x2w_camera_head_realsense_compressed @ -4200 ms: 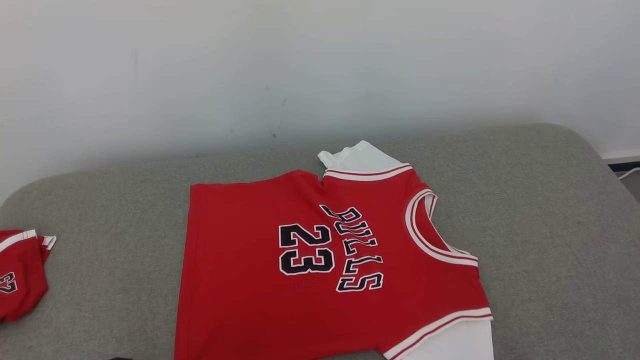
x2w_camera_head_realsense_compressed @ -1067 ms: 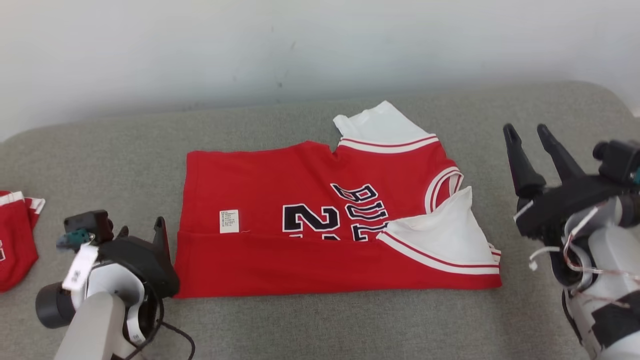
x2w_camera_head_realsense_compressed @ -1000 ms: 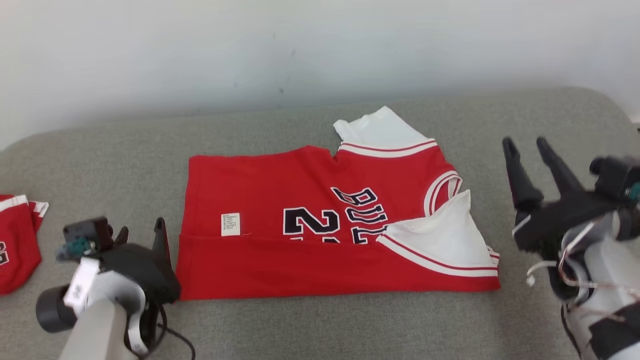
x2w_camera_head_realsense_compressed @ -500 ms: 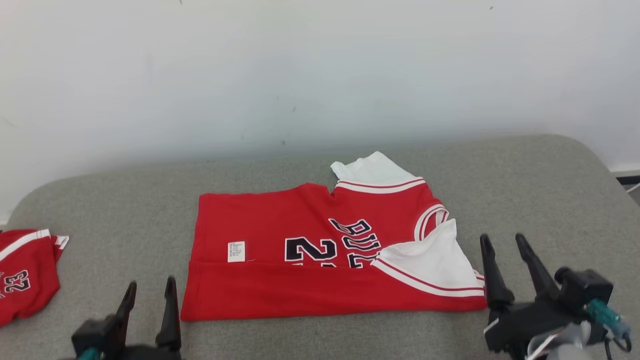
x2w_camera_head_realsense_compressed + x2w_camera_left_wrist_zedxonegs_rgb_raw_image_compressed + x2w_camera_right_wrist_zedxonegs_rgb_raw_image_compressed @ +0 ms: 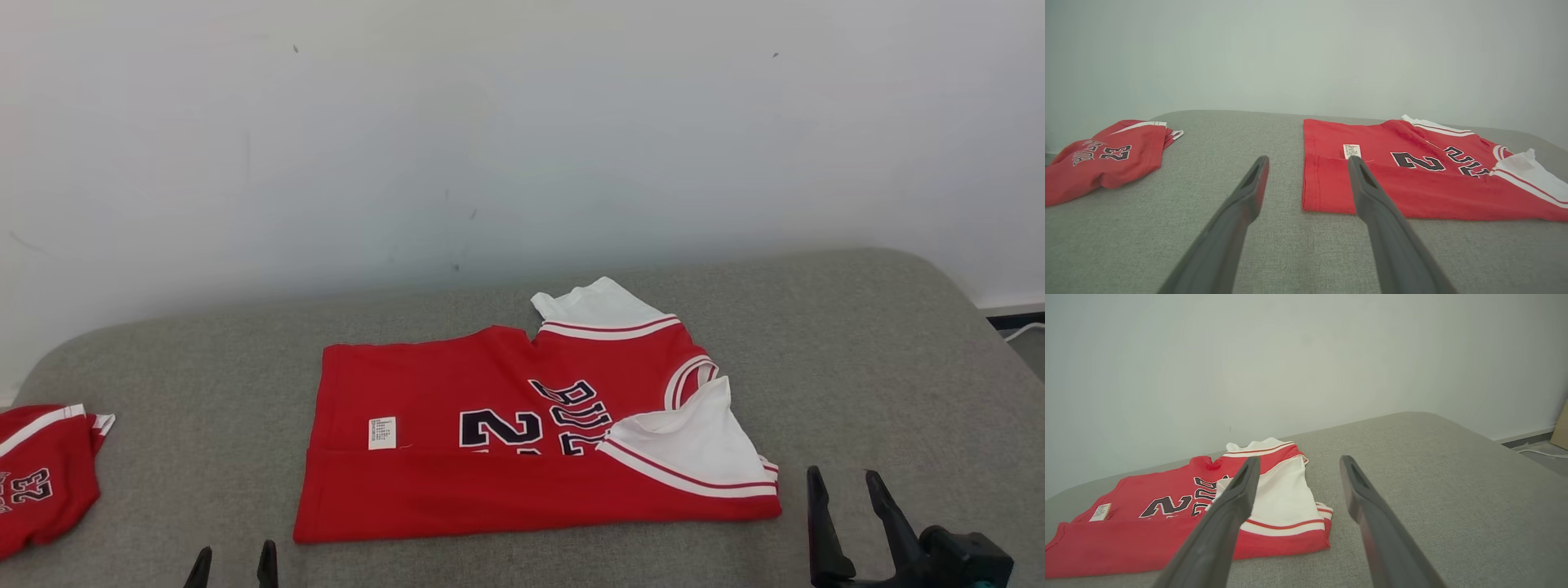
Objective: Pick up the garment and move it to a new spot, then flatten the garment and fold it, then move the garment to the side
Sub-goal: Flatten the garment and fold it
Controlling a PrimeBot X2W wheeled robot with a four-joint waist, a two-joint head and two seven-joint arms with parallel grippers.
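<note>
Head view: the red fabric basketball jersey (image 5: pixel 457 490) lies part-folded on the grey padded surface (image 5: pixel 857 351), so folding looks to be the step in hand. Left gripper (image 5: pixel 233 565) and right gripper (image 5: pixel 843 480) gape empty; the next fold needs fresh corner grips.

The red jersey (image 5: pixel 457 490) has white sleeves (image 5: pixel 694 441) and black, white-edged lettering (image 5: pixel 498 426); the surface (image 5: pixel 857 367) is grey.

My left gripper (image 5: pixel 235 557): two slim black fingers tapering to narrow tips.
My right gripper (image 5: pixel 842 478): the same long dark pair, widening toward a black base.
My fingers (image 5: pixel 1372 196) up close: matte charcoal, with plain, smooth tips.
My right wrist block (image 5: pixel 967 559): boxy black housing, with a bit of teal at its lower edge.
</note>
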